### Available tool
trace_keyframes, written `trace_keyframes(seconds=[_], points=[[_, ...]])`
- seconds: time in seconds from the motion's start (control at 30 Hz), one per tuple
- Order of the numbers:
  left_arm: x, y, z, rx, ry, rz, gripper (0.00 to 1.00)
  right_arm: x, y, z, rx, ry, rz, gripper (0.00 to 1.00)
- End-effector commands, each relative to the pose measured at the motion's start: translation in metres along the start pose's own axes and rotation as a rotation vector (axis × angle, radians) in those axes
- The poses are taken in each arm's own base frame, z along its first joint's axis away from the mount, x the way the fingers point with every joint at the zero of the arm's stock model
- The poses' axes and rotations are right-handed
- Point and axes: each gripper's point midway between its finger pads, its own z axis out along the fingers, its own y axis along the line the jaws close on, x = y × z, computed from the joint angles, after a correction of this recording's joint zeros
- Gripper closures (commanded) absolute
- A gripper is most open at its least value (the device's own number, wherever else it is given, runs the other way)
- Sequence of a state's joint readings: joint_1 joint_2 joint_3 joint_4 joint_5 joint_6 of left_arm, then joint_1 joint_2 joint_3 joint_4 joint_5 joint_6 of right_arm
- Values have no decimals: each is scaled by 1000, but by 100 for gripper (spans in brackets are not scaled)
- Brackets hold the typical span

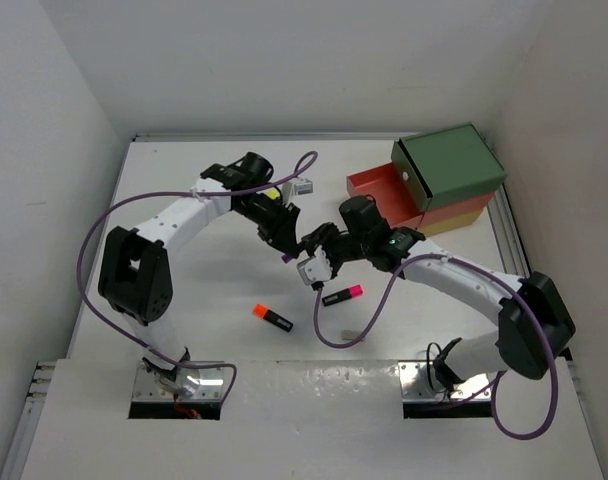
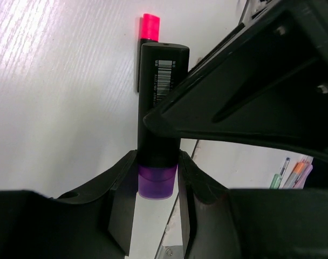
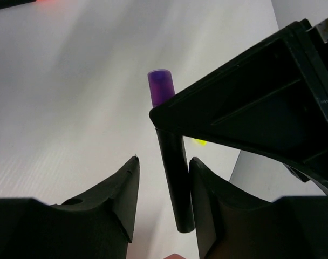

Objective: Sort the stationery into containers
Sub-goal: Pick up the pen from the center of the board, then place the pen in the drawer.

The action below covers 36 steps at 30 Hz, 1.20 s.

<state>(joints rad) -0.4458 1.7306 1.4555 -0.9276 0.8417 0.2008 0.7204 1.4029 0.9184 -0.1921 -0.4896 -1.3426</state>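
Stationery mostly unsorted: purple highlighter (image 2: 158,108) is held mid-air over table (image 1: 204,290) centre, cap end clamped in left gripper (image 2: 157,175). Right gripper (image 3: 164,167) is set around its barrel w/ a gap on one side, so not gripped. Also on table: orange highlighter (image 1: 272,317) & pink highlighter (image 1: 341,295). Coral-red drawer (image 1: 379,188) is pulled out; contents can't be seen.

A white barcode label (image 2: 165,76) is seen on the black barrel of the purple-capped highlighter (image 2: 156,121), at the end opp. the cap. Bars w/ tiny digits alongside are made out, but the chars. are too small to be read. In the top view a small pale label patch is noted on the pink-capped highlighter (image 1: 341,294), lying towards the near edge of the worktop (image 1: 214,285); illegible. No other text, brand or no. can be read.
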Motion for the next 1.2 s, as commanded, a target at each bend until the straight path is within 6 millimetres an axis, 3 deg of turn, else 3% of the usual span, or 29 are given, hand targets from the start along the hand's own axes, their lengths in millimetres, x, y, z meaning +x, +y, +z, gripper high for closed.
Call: trace_keyframes(seconds=[0.0, 0.1, 0.17, 0.23, 0.27, 0.37, 0.43, 0.47, 0.5, 0.53, 0.6, 0.63, 0.67, 0.73, 0.77, 0.9, 1.13, 1.17], points=[[-17, -21, -11, 32, -52, 71, 100, -7, -15, 3, 16, -12, -70, 59], [-20, -23, -11, 43, -61, 91, 100, -6, -8, 7, -6, -6, -90, 68], [-22, -23, -13, 33, -70, 105, 99, -6, -9, 7, 2, -5, -74, 84], [-24, -22, -17, 32, -86, 102, 78, -5, -17, 4, 41, 7, -14, 95], [-25, -18, -19, 18, -98, 99, 61, -5, -22, 0, 68, 13, 34, 100], [-34, -6, -32, -23, -159, 79, 43, 4, -26, -13, 105, 52, 121, 100], [-42, 5, -51, -57, -232, 46, 32, 13, -24, -30, 125, 89, 183, 100], [-54, 12, -61, -77, -295, 67, 16, 21, -20, -38, 134, 116, 222, 100], [-64, 19, -84, -116, -373, 35, 14, 23, -23, -49, 158, 130, 240, 100], [-73, 23, -95, -141, -417, 52, 0, 29, -23, -57, 173, 154, 268, 100], [-95, 37, -131, -244, -542, 40, 0, 42, -29, -79, 256, 192, 419, 100], [-99, 42, -140, -281, -569, 39, 0, 50, -34, -89, 325, 216, 579, 100], [-106, 48, -151, -331, -610, 51, 0, 62, -53, -109, 417, 244, 666, 100], [-107, 55, -164, -381, -640, 29, 0, 83, -56, -124, 498, 300, 916, 100], [-105, 62, -166, -405, -641, -1, 0, 95, -64, -143, 544, 340, 1004, 100], [-91, 78, -156, -414, -613, -91, 0, 128, -54, -161, 632, 450, 1312, 100], [-84, 92, -149, -492, -589, -123, 0, 162, -26, -153, 705, 565, 1564, 100], [-82, 97, -141, -486, -556, -124, 0, 164, -23, -150, 702, 573, 1581, 100]])
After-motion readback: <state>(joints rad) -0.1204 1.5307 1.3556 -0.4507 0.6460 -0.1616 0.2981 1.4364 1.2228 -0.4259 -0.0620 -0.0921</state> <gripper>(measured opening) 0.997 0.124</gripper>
